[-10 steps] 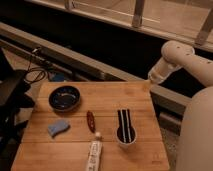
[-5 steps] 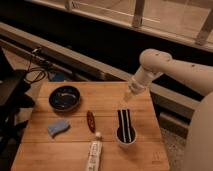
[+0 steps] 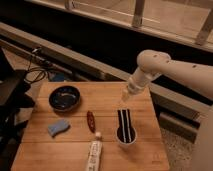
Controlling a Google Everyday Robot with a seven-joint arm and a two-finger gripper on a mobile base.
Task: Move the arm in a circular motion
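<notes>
The claw (image 3: 125,95) is clenched with nothing between its fingers. It is a narrow, pale yellowish tip hanging in the air over the back right part of the wooden table (image 3: 107,102). It points down and a little to the left, clear of everything below it. Nearest to it, toward the front, is a white cup (image 3: 126,137) holding dark upright sticks, and the tip looks to hover just behind and above that cup without touching it. Behind the tip, the arm (image 3: 167,67) rises through a slim wrist to a large rounded white joint, then runs as a thick glossy tube off to the right edge of the view. Farther out on the table are a small reddish-brown object (image 3: 91,121) left of the cup, a white tube (image 3: 94,154) at the front edge, a blue sponge (image 3: 59,127) and a dark bowl (image 3: 64,97) on the left side. Black cables (image 3: 36,72) lie on the floor beyond the table's left corner. As for progress, a circle through the air leaves no mark, so how much of the loop is swept cannot be read here. My judgement is only that the arm is raised, unloaded and free to sweep, with the objects below undisturbed.
</notes>
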